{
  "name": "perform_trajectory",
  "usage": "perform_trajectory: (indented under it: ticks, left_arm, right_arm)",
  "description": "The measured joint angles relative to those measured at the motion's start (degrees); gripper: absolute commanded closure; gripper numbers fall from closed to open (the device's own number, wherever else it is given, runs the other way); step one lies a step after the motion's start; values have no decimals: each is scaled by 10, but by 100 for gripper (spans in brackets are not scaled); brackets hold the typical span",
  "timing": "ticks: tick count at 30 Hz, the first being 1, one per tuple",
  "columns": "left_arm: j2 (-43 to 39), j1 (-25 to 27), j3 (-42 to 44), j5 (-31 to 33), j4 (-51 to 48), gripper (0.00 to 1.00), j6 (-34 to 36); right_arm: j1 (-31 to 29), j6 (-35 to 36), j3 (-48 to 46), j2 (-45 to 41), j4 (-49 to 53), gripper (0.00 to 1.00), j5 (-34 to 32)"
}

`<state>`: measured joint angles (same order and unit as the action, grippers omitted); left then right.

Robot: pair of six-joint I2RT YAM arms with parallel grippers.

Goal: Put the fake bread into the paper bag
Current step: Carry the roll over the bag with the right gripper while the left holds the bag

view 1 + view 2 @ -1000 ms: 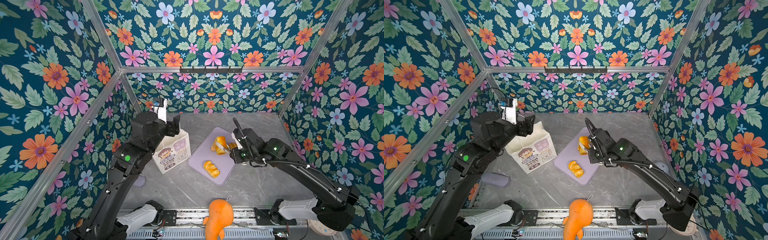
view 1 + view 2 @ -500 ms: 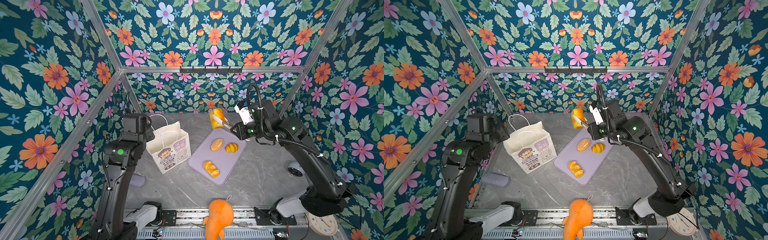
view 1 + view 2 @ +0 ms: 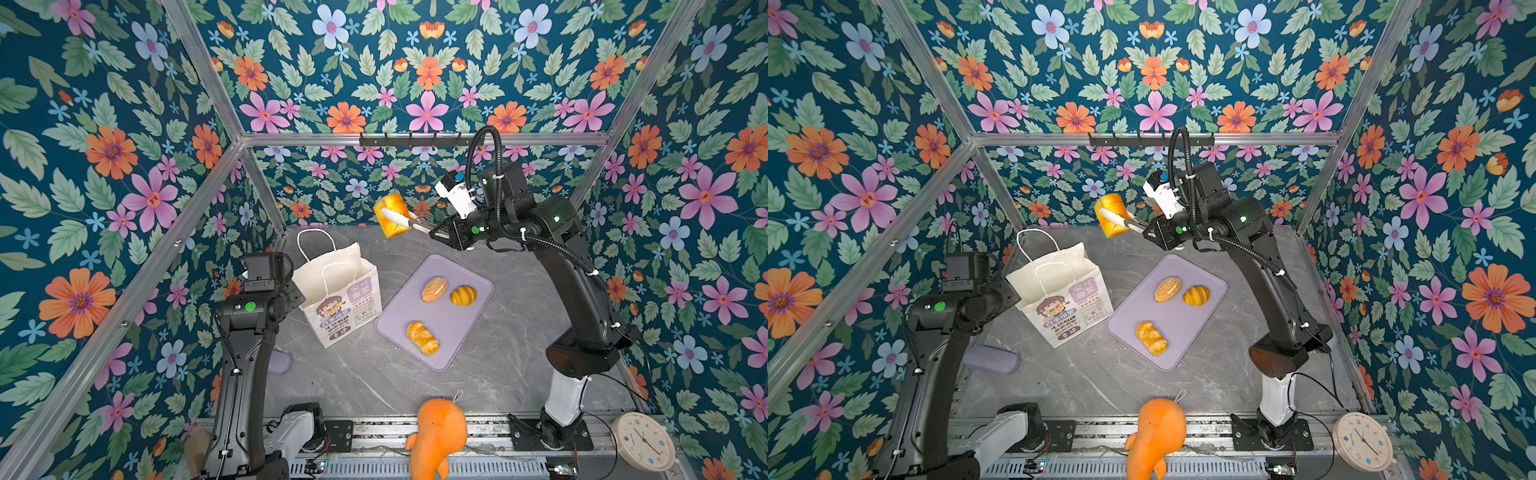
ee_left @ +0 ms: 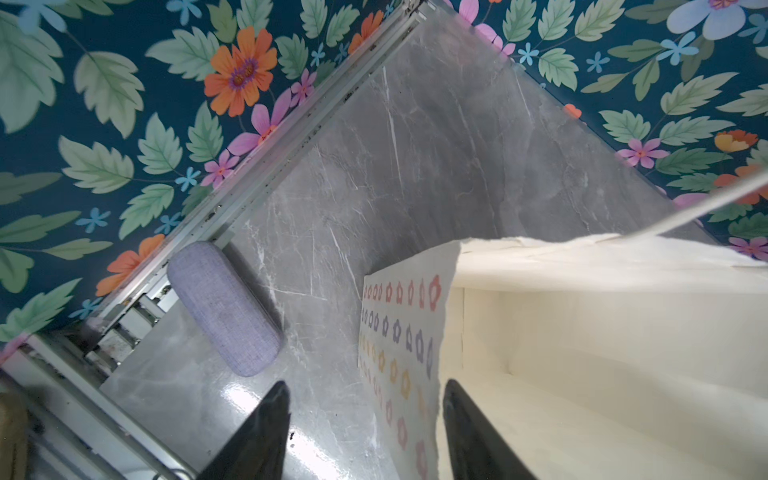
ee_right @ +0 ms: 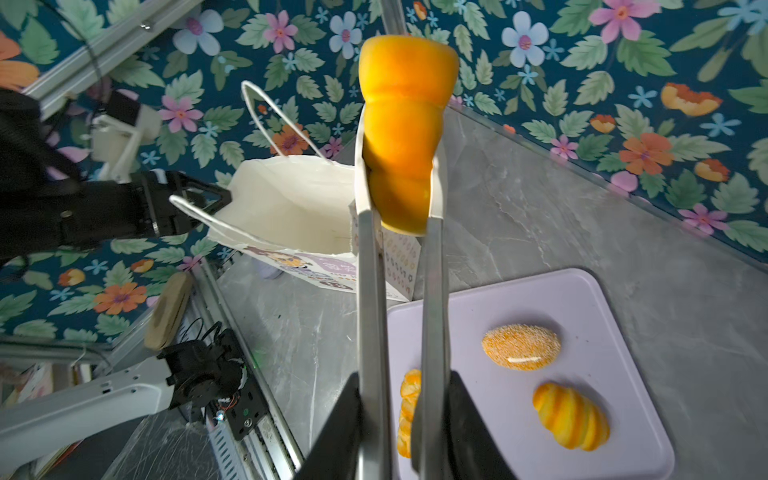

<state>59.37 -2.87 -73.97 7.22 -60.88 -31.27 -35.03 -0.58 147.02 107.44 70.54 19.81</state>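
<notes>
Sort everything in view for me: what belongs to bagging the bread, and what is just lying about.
Part of the job:
- paper bag
- loaf piece, gripped in the tongs
- speckled bun, croissant and twisted roll, all on the lilac tray

Just lying about:
- orange plush toy
- clock
- lilac case
</notes>
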Motion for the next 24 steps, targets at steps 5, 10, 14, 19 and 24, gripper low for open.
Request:
perform_trajectory:
  ticks: [5,10,14,19,24]
  left_arm:
    - [3,-38,14,-59,35,61,16]
    - [27,-44,16,-104,68,73,42]
    - [45,-46,5,-130,85,75,69]
    - [67,-46,-11,-142,99,85,106]
    - [94,-46,-28,-151,102,86,136]
  right_arm:
    - [1,66,-31,0,-1,71,79]
    - [2,126,-28,16,-9,71,149]
    - [8,170,18,57,-9,71,196]
    - [19,205,54,93,-5,70,235]
    - [20,228,57,108,-5,70,256]
